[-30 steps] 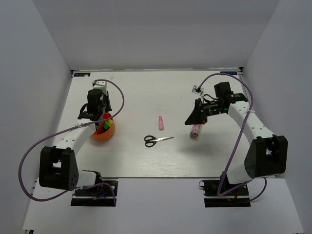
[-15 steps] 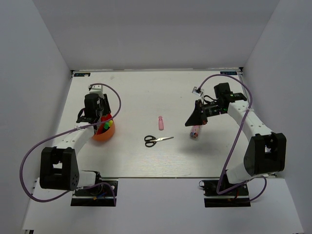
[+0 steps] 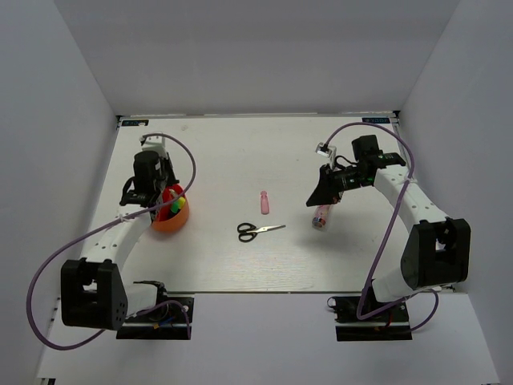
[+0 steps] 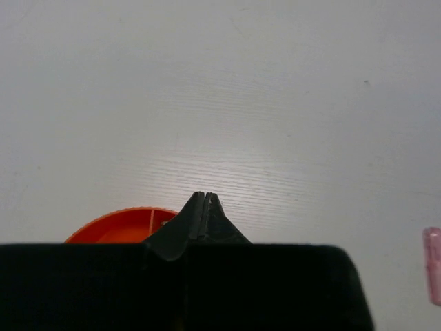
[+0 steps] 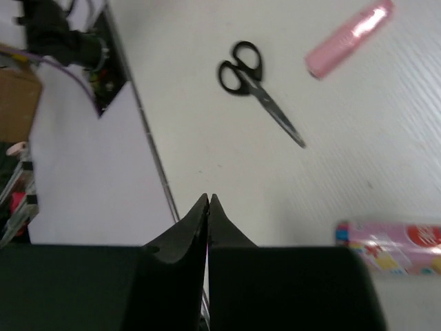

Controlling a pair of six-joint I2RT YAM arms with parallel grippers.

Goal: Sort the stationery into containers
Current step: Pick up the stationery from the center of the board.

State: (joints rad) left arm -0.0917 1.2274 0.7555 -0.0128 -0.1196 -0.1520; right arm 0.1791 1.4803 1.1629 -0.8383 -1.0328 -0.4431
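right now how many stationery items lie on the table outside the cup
3: pink bottle mid-table, scissors just near-side of it, pink-capped tube by the right gripper. More may be hidden.

No legible text, numbers or brands in any view.

Closest candidate is the clear plastic tube with pink patterned wrap (image 5: 393, 249), lying on the white table (image 5: 358, 138). In the right wrist view its label shows a red patch and small coloured shapes, too blurred to read. From the top view the same tube (image 3: 321, 216) is far too small.

There are also two small blue strip stickers at the table's far edge, one at the left corner (image 3: 131, 123) and one at the right corner (image 3: 373, 120). Whether they carry print can't be told at this size.
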